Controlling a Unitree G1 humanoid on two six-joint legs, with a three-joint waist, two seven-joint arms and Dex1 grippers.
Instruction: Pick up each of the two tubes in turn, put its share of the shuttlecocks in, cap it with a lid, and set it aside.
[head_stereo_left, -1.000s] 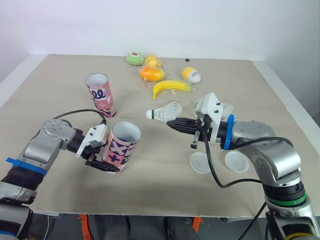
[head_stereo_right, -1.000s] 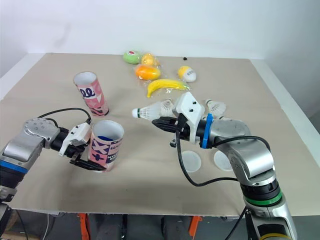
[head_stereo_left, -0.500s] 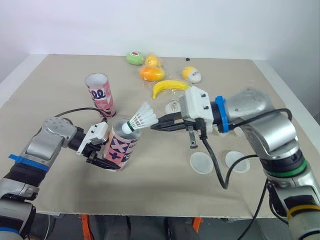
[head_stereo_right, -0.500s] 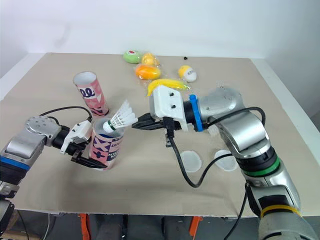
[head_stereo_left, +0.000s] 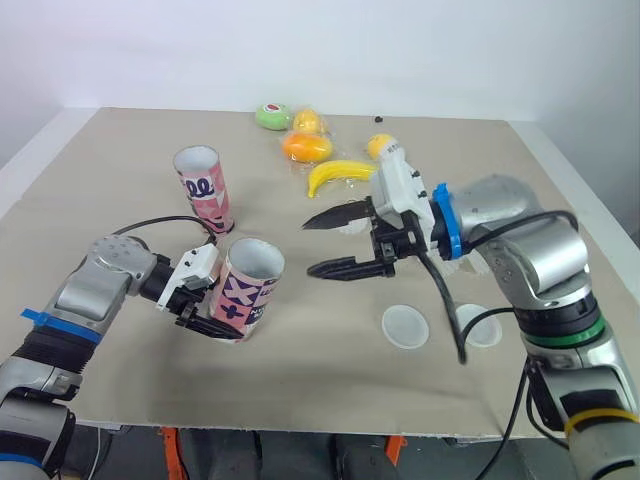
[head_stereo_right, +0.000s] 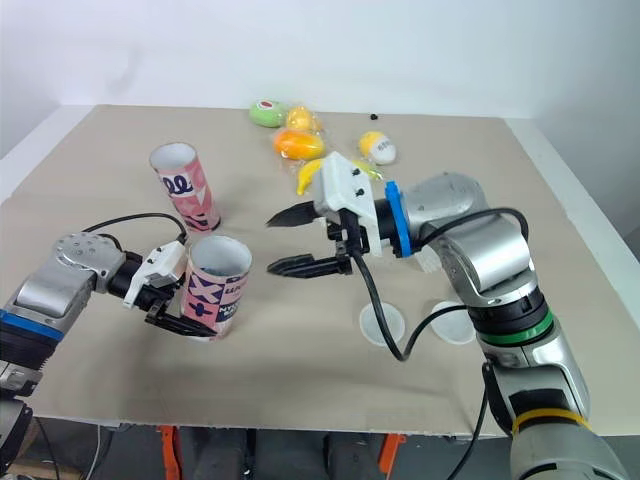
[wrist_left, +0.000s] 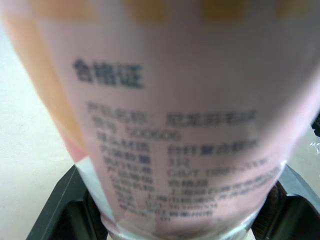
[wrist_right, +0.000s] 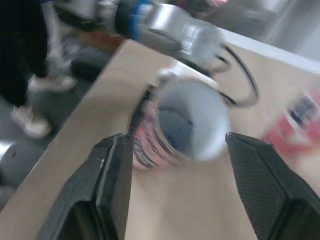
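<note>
My left gripper is shut on a pink patterned tube, held upright and slightly tilted at the front left of the table. Its printed label sits between that gripper's fingers in the left wrist view. My right gripper hovers open just right of the tube's open mouth, with nothing between its fingers. A second pink tube stands upright further back on the left. Two white lids lie flat under my right arm. A white shuttlecock is partly hidden behind the right gripper.
Fruit lies at the back middle: a banana, an orange, a green fruit and a yellow one. The beige table has white edges on both sides, and its front edge runs close below the held tube.
My right gripper carried a shuttlecock to the held tube's mouth, then opened; the shuttlecock is gone from its fingers. The right gripper is still beside the tube's mouth. The left arm stayed put.
</note>
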